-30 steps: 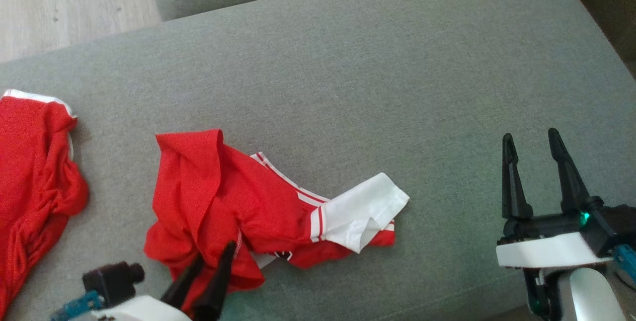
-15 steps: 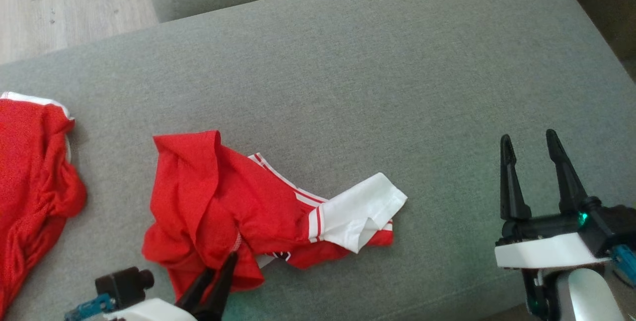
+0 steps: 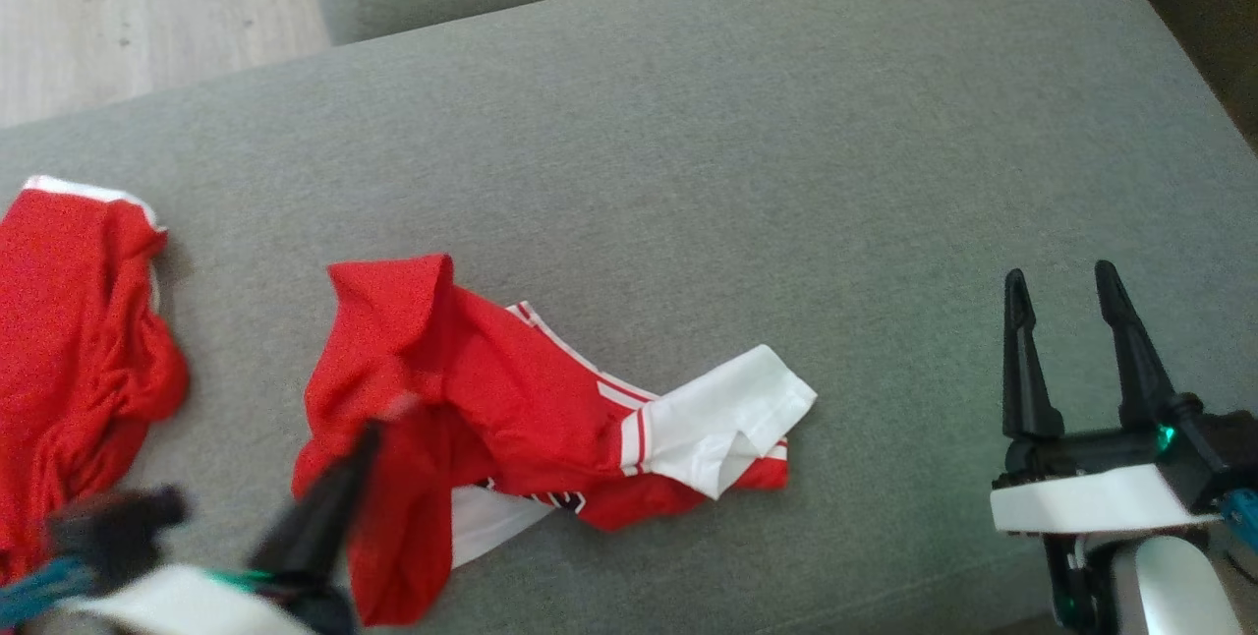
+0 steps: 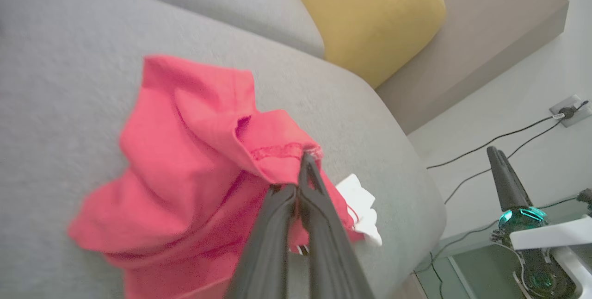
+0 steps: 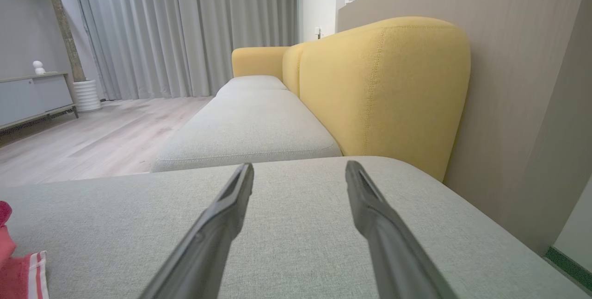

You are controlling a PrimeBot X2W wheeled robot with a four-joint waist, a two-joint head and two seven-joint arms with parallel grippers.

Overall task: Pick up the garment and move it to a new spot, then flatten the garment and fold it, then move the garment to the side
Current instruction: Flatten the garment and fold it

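Pinching crumpled red garment (image 4: 185,151), left claw (image 4: 304,165), woven grey cushion (image 3: 688,173)

Red, white-trimmed garment (image 3: 472,399), grey sofa (image 3: 737,173)

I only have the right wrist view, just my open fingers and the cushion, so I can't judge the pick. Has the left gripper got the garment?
Observer: Yes, the left gripper is shut on a red hem of the garment.
Operator: Is the whole thing off the cushion?
Observer: No, most of it lies crumpled on the grey cushion.
Operator: Anything else near it?
Observer: A second red garment lies apart, further to the robot's left.
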